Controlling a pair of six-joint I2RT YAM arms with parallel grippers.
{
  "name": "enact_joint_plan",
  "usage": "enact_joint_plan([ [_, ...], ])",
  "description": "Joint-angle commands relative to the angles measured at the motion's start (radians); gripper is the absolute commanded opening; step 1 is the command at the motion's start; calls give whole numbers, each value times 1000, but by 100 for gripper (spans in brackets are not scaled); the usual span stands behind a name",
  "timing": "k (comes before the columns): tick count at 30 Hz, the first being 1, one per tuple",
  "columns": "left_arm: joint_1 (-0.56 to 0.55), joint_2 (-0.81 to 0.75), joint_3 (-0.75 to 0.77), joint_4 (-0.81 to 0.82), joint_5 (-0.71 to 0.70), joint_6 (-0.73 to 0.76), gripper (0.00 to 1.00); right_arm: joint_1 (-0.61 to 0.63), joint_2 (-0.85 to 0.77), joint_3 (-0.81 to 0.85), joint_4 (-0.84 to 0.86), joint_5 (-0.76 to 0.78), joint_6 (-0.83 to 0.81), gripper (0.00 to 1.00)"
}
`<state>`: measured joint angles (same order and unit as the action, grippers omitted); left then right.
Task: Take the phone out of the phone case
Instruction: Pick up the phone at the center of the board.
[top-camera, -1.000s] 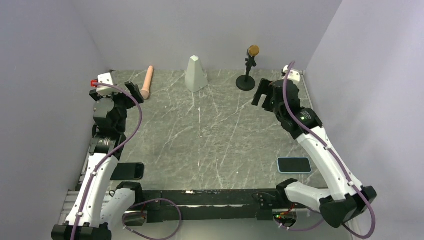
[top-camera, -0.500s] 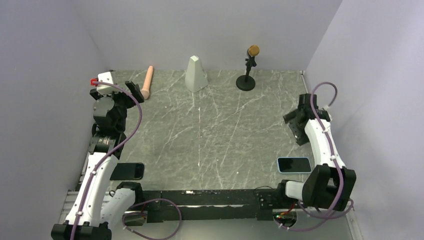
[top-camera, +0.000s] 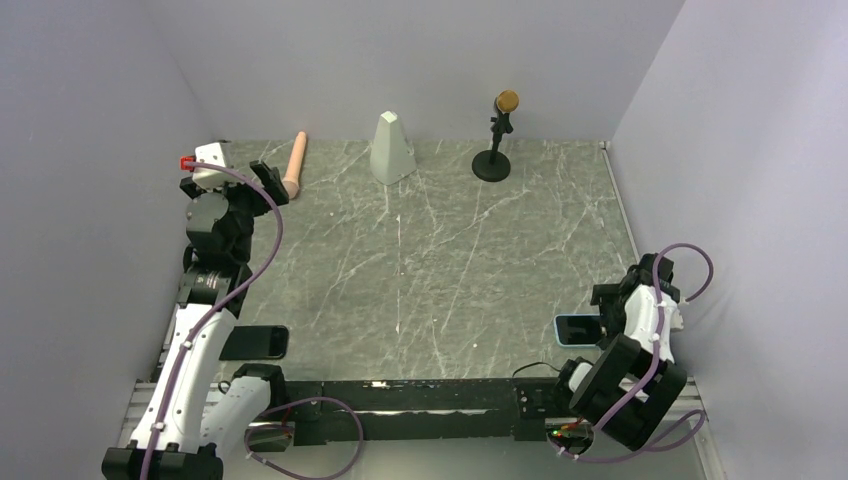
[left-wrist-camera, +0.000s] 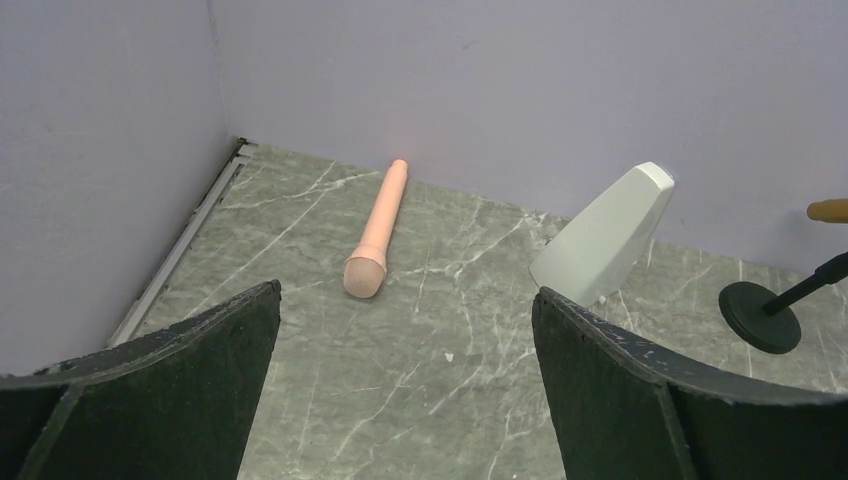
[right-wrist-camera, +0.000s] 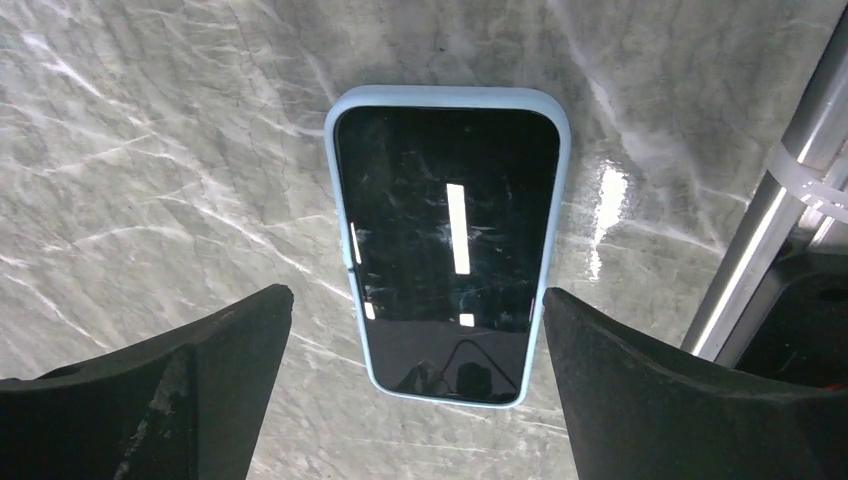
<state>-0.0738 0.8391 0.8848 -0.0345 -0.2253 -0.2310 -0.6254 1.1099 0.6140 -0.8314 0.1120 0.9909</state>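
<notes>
The light-blue phone case (top-camera: 570, 329) lies flat near the table's front right corner. The black phone (right-wrist-camera: 447, 230) sits inside it, screen up. In the right wrist view the case's rim (right-wrist-camera: 450, 97) frames the screen all round. My right gripper (top-camera: 612, 312) hovers over the case's right end and hides part of it in the top view. It is open and empty (right-wrist-camera: 417, 293), with one finger on each side of the case's near end and not touching it. My left gripper (top-camera: 266, 181) is open and empty (left-wrist-camera: 407, 290), held high at the far left.
A second black phone (top-camera: 258, 342) lies at the front left beside the left arm. A pink microphone (top-camera: 293, 165), a white wedge-shaped block (top-camera: 392, 147) and a small black stand with a gold-topped mic (top-camera: 495, 140) stand along the back. Walls close in on three sides.
My right arm has swung from the far right back to the front right and now hangs over the cased phone. The left arm, phone and case have not moved.
</notes>
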Motion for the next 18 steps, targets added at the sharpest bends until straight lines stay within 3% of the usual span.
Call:
enact_joint_plan([
  [1,-5,0,42,4,13,-12,99,-8,-3,-7,59,-12,-7,100],
  [12,-6,2,44,5,21,-12,99,-11,-42,-84,208,-89,-41,100],
  [18,-6,3,44,4,20,-13,99,-10,-17,-53,160,-58,-27,100],
])
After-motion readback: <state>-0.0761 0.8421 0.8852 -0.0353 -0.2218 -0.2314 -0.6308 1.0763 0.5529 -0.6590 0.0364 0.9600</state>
